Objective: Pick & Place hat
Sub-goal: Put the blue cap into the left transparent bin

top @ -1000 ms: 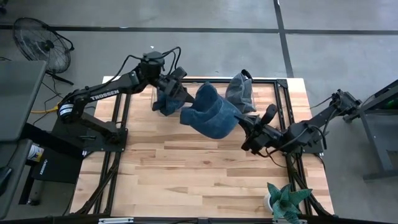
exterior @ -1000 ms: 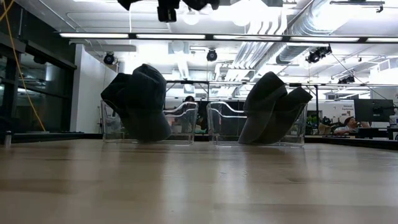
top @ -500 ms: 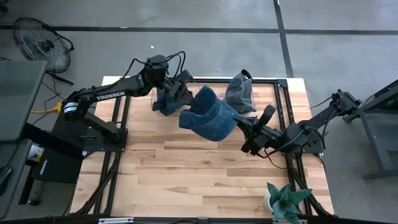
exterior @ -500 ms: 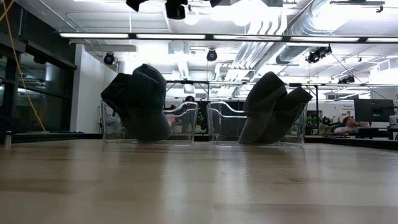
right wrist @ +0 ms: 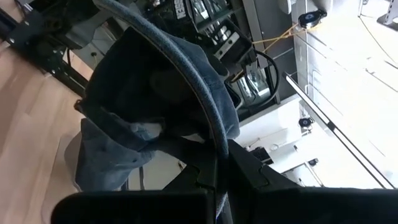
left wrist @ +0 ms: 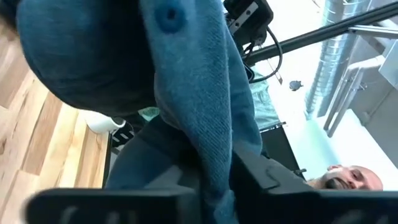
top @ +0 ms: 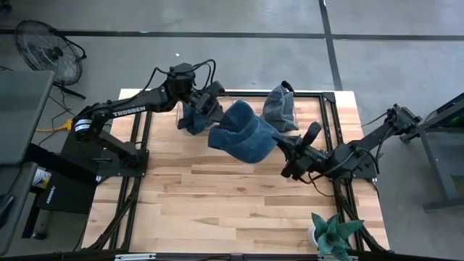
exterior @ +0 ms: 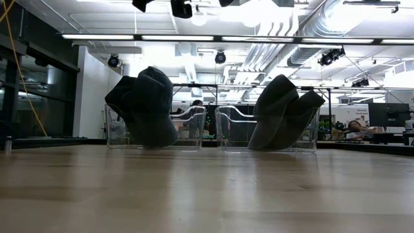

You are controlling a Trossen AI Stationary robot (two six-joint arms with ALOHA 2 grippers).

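- High view: a blue denim hat [top: 243, 134] hangs in the air above the far half of the wooden table [top: 217, 203], stretched between the two arms
- The left gripper [top: 216, 116] meets the hat at its far-left edge, just beside a second blue hat [top: 190, 119] that sits in a clear bin at the table's far side
- Left wrist view: the blue hat's fabric [left wrist: 199, 93] runs down between that arm's two dark fingers [left wrist: 261, 174], which have it pinched; a round button on the crown shows near the top of the cloth
- The right gripper [top: 286, 145] reaches in from the right and holds the hat at its near-right edge
- Right wrist view: the hat's brim edge [right wrist: 186, 81] passes between the right arm's fingers [right wrist: 249, 168], which are clamped on it
- A grey hat [top: 279, 107] rests in another bin at the far side, to the right of the held one
- Low view: two clear bins [exterior: 155, 129] and [exterior: 268, 133] stand side by side at the far edge of the table, each with a dark hat propped in it; only the undersides of the arms show at the top
- A potted plant [top: 332, 235] stands at the table's near-right corner, well apart from the hats
- A floor fan [top: 47, 47] stands off the table at far left
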